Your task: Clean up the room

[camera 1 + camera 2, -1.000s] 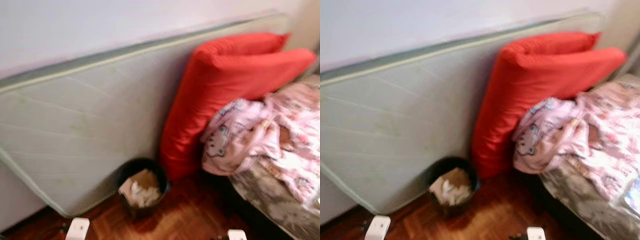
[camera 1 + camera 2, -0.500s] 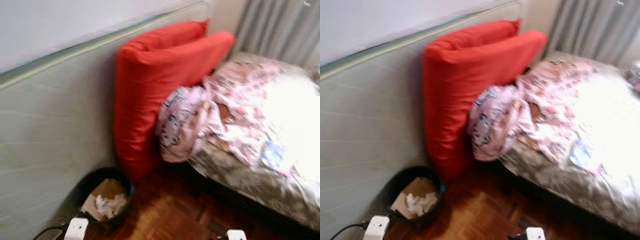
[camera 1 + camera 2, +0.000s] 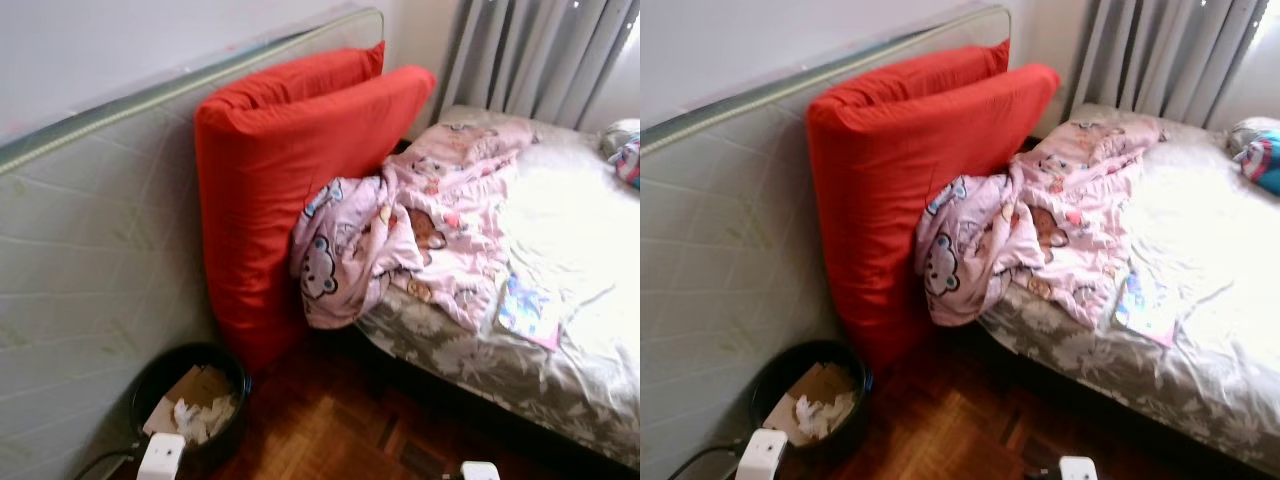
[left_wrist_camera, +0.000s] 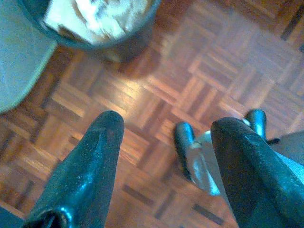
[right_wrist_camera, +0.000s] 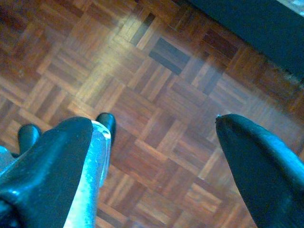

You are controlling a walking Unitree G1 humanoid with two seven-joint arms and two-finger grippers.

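Now the camera has swung toward the bed [image 3: 560, 330]; both hands [image 4: 164, 137] [image 5: 152, 142] hang released.

You have one red cushion [image 3: 300, 170], one pink blanket [image 3: 420, 230], one black bin [image 3: 190, 405], one bed [image 3: 560, 330], one upright mattress [image 3: 90, 270].

A parquet floor [image 3: 330, 430] is carrying a black bin [image 3: 190, 400] of paper scraps, sitting just ahead of the left hand [image 4: 164, 137]. A red cushion [image 3: 290, 180] is standing on the floor beyond the bin. Ahead of the right hand [image 5: 152, 137], a bed [image 3: 520, 350] is bearing a crumpled pink blanket [image 3: 410, 230] and a small booklet [image 3: 527, 308].
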